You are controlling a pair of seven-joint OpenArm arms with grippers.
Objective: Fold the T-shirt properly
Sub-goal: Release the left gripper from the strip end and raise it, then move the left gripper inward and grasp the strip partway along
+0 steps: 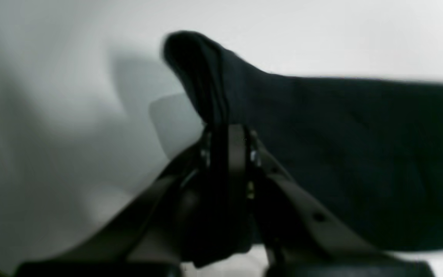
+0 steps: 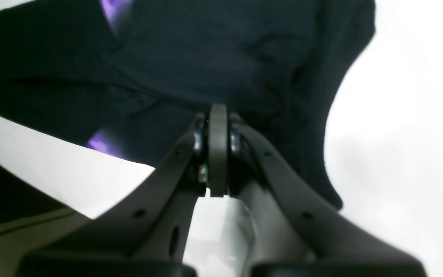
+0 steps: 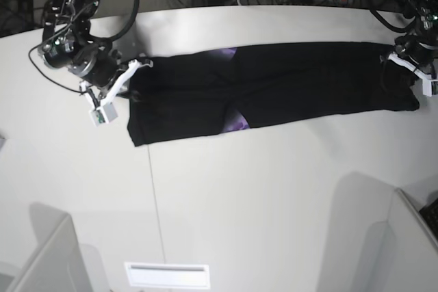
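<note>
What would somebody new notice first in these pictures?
A long black T-shirt lies stretched in a band across the white table, with a purple patch showing near its middle. An arm stands at each end: the left gripper and the right gripper are both shut on the cloth.

- Left gripper (image 1: 225, 132) — jaws pinched together on a bunched fold of the black T-shirt (image 1: 340, 154).
- Shirt spreads rightward over the white counter (image 1: 52, 115) — blurred.
</note>
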